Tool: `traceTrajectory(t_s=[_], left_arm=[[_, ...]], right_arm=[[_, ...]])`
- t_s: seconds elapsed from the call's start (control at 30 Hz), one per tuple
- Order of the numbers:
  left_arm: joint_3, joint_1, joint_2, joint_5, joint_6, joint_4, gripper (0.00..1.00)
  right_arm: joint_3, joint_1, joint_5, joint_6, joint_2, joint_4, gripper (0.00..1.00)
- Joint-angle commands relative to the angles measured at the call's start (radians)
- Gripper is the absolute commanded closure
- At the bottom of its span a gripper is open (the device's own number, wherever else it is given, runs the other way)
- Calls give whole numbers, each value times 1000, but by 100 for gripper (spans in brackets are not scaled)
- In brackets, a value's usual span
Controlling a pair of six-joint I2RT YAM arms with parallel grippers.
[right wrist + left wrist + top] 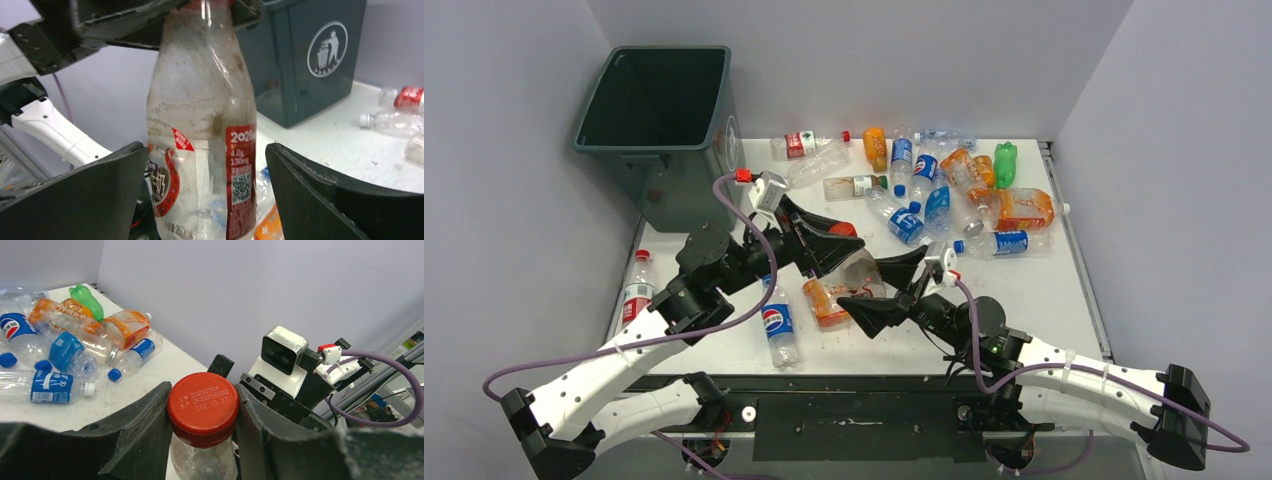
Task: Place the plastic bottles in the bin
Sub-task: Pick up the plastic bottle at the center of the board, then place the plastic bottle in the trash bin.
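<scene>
While the left gripper (203, 390) has its two black fingers pressed against the sides of a red screw cap (202, 415), pinching a clear plastic bottle with a red-and-white label (200, 90) at its top, the right gripper (206, 150) stands spread on either side of the bottle's lower body, with a gap at one finger only and the other still at the bottle's side. The bottle hangs roughly upright between the two arms, lifted off the white table (1024, 290), near its front and well apart from the tall dark green-grey plastic bin (674, 190) at the far left corner. The step in hand looks like a handover in mid-air, the bottle's weight now resting on the left grip alone. Next, the right arm needs to draw back without knocking the bottle. The left arm then has to swing it up and over the bin's thick rim before letting go; a grip on the smooth cap alone could let the body swing or slip. Most of the work lies ahead: a heap of clear, orange and green plastic bottles (944, 190) covers the far side of the table, a blue-labelled bottle (777, 325) and an orange one (824, 300) lie beneath the arms, and a red-labelled bottle (636, 290) rests at the left edge.
</scene>
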Motion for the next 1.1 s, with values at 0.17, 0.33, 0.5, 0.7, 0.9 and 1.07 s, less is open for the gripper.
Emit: traceTrajectory(t_s=[0.17, 0.33, 0.5, 0.7, 0.9, 1.07], left_arm=[[225, 6, -65, -303, 319, -168, 100], [337, 19, -47, -693, 570, -171, 100], [480, 229, 106, -870, 660, -169, 100], [567, 537, 219, -808, 544, -57, 100], [645, 680, 384, -768, 496, 12, 100], [685, 739, 499, -758, 510, 40, 100]], right_arm=[[205, 8, 104, -2, -69, -424, 10], [265, 8, 173, 15, -100, -548, 10], [167, 7, 341, 53, -129, -498, 10], [131, 8, 410, 56, -124, -544, 10], [134, 7, 417, 55, -134, -637, 10], [106, 6, 441, 57, -174, -657, 10]])
